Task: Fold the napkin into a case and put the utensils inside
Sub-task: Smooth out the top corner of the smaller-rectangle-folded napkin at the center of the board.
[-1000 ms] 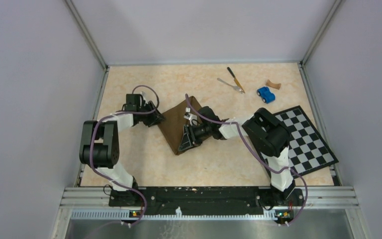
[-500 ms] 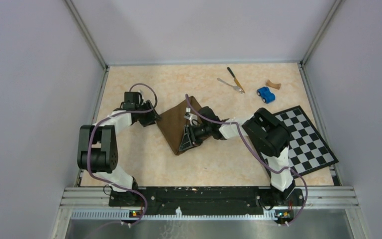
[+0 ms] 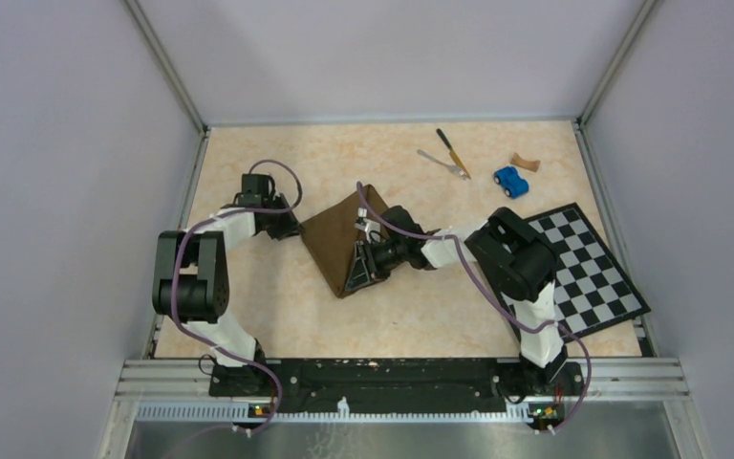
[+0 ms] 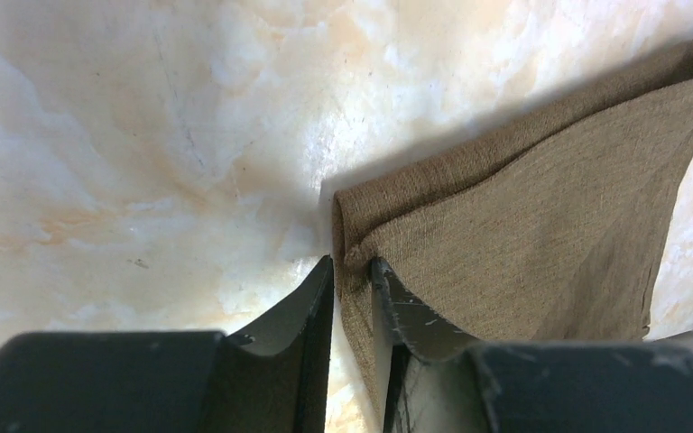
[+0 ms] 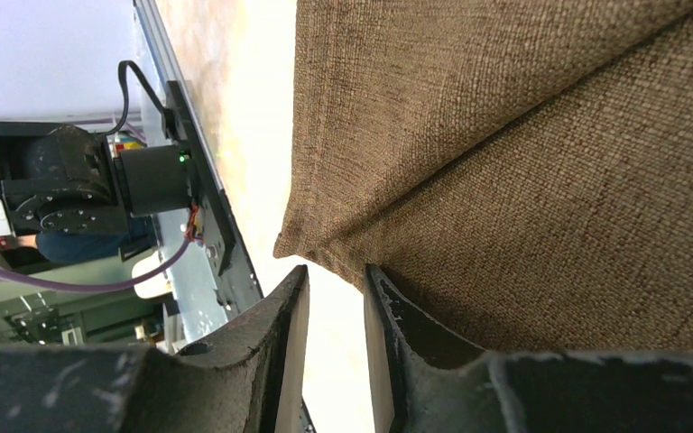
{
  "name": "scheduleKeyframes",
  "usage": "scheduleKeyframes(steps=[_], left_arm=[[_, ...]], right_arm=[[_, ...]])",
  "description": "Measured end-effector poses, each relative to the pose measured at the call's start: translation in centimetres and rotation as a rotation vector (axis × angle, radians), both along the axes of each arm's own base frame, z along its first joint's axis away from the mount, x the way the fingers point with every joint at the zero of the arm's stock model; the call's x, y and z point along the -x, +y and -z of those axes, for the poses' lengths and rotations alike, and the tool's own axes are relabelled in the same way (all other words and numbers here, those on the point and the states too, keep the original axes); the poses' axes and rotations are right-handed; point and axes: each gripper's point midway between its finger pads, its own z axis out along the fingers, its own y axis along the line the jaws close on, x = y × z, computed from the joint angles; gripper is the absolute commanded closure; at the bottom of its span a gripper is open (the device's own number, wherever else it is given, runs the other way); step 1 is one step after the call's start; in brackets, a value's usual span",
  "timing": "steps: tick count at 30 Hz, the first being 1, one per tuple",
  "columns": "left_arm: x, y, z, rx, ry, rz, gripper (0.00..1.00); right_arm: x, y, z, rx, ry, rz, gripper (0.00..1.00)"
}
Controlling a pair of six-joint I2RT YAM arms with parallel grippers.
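Top external: napkin [image 3: 336, 247] lies folded mid-table. Left gripper [image 4: 352, 266] pinches its 9 o'clock corner, jaws narrow on cloth. Right gripper [image 5: 336, 275] is narrow at the 6 o'clock corner, grip unclear (cloth possibly beside one finger). Soft, limp weave, probably best gripped at doubled corners.

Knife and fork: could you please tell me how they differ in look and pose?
The knife is yellow-orange with a dark far end; the fork is plain silver. The knife runs more near to far; the fork lies more crosswise, to its left. Both are slim, lie on the table beyond the napkin, and nearly meet at their near ends.
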Motion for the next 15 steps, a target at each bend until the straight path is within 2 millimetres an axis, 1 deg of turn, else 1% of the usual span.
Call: scheduleKeyframes(steps=[5, 10, 15], left_arm=[[-0.68, 0.26, -0.51, -0.014, -0.019, -0.008, 0.81], [-0.74, 0.27, -0.56, -0.015, -0.022, -0.007, 0.91], [-0.77, 0.29, -0.58, -0.017, -0.024, -0.004, 0.93]], right_arm=[[0.03, -0.01, 0.03, -0.003, -0.002, 0.0, 0.73], [0.02, 0.0, 0.03, -0.003, -0.001, 0.001, 0.73], [0.04, 0.01, 0.02, -0.003, 0.0, 0.001, 0.73]])
